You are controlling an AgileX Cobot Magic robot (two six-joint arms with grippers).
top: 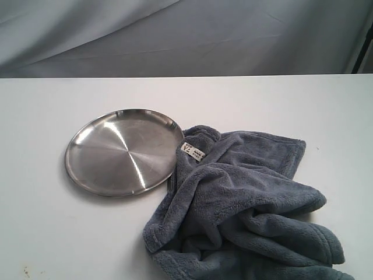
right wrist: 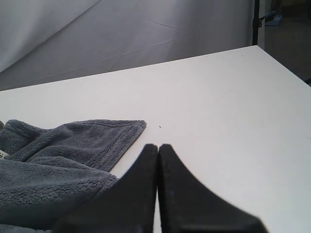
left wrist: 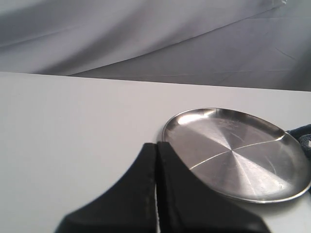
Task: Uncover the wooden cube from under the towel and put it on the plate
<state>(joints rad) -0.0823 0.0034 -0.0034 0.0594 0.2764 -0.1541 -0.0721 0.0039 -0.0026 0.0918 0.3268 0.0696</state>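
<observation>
Not started: wooden cube unseen, plate (top: 119,153) bare.
Exterior: plate centre-left; towel (top: 245,204) bunched lower right, touching its rim, cube presumed beneath; table (top: 52,233) open at left. Left wrist: left gripper (left wrist: 156,145) closed, nothing held. Right wrist: right gripper (right wrist: 158,145) closed, empty, beside the towel hem.

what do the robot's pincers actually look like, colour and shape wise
The left pincer and the right pincer look alike: each is a pair of plain matte black wedges, broad at the base and curving in to a narrow tip. No cables, labels or markings show on them. Nothing further back than these wedges is in view.
</observation>
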